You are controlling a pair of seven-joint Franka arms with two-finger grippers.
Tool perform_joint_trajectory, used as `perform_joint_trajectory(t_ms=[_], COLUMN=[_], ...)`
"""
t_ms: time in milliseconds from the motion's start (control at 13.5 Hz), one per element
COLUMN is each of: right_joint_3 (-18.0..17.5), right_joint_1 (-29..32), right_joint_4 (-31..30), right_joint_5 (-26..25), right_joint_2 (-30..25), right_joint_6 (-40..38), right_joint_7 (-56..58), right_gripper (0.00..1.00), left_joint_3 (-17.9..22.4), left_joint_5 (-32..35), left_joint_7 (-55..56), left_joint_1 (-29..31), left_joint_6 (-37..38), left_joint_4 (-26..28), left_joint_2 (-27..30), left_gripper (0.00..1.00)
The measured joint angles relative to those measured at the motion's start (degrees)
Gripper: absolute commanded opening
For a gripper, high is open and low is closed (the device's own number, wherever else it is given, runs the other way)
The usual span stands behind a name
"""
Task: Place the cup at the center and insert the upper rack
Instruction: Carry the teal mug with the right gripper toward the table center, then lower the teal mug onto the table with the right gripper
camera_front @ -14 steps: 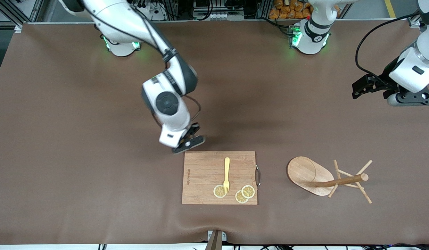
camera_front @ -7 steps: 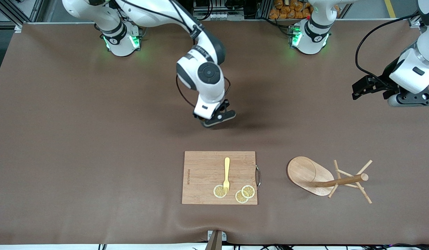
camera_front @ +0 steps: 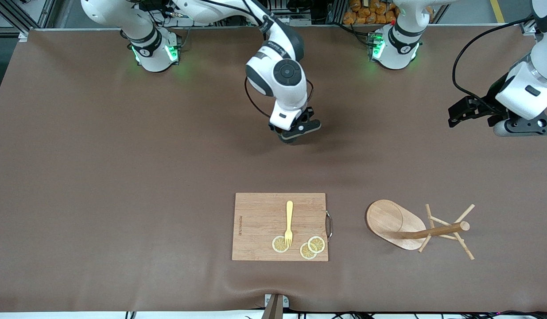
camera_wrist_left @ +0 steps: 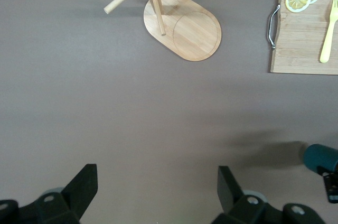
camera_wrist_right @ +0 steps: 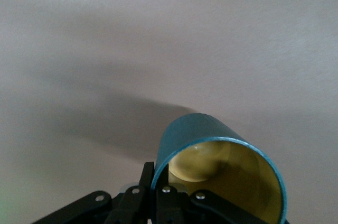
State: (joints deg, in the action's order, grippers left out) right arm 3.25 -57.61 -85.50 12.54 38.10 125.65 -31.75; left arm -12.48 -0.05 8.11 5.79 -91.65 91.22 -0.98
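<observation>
In the upper middle of the front view we see the right gripper [camera_front: 295, 132] clamped on the teal cup [camera_wrist_right: 222, 171], holding it by its rim above bare brown table [camera_front: 122, 177]. At the right edge of that frame, the left gripper [camera_front: 470, 111] waits in the air with its jaws wide apart, holding nothing. In the lower right, the upper rack [camera_front: 417, 228] stands on the table. Beside it, lower centre, a cutting board [camera_front: 260, 221] carries a yellow fork [camera_front: 289, 223] and lemon slices [camera_front: 312, 247].
</observation>
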Motion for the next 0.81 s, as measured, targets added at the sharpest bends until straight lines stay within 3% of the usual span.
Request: perform_joint_trajectory(t_ms=[814], right_joint_3=[-0.01], right_joint_1=[-3.76], right_joint_4=[-0.2], right_joint_5=[0.03], right_joint_2=[0.87], right_joint_6=[0.28], right_joint_7=[-5.84], right_gripper=[0.0], left_joint_3=[0.15], left_joint_5=[0.0], left_joint_7=[3.33], left_joint_1=[0.0], left_joint_6=[-1.72], left_joint_4=[0.0], left_joint_2=[0.0], left_gripper=[1.0])
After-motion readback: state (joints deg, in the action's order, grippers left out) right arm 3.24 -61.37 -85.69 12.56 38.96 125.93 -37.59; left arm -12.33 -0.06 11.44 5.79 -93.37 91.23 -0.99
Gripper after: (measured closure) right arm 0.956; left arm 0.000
